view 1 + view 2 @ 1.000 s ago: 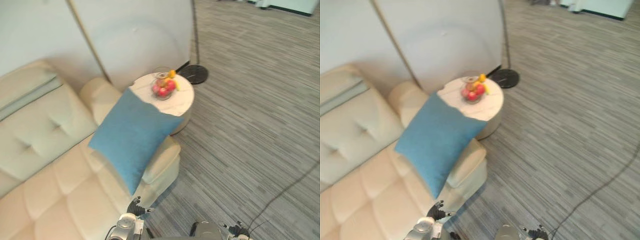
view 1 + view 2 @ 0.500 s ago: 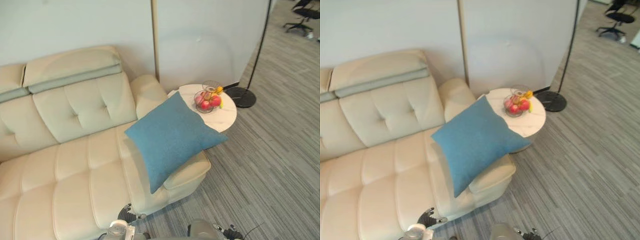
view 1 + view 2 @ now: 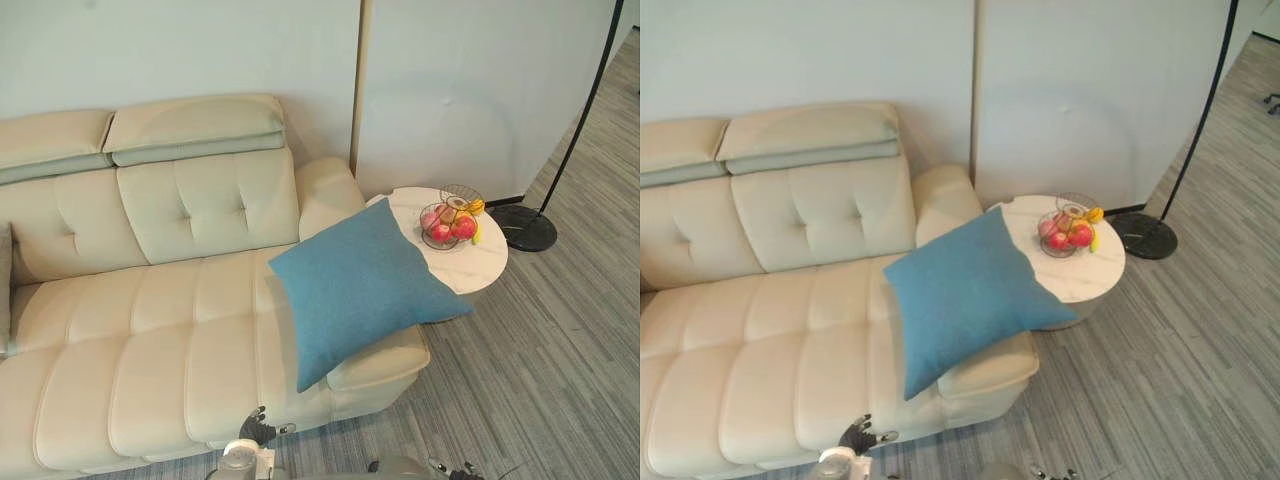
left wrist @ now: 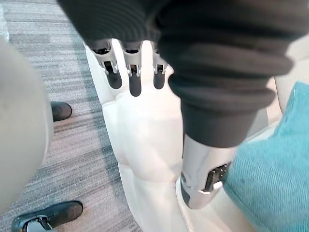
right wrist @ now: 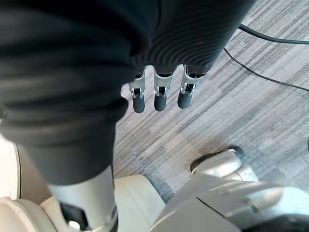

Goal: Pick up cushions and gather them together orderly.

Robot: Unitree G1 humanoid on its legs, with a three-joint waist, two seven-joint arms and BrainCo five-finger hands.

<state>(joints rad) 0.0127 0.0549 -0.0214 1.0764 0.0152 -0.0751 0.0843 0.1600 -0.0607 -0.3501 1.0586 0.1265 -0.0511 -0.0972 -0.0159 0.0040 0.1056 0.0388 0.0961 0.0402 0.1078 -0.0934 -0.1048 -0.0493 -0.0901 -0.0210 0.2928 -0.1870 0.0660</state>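
- Blue cushion: lies tilted across the armrest at the right end of the cream sofa. One corner reaches over the edge of the round side table.
- Round side table: stands just beside that armrest and carries a wire fruit basket.
- Left robot hand: fingers straight and apart, holding nothing. It hangs low before the sofa's front edge, with the cushion near.
- Right robot hand: fingers straight and apart, empty, above the grey striped floor.
- Black floor lamp base: on the floor, just beyond the side table.
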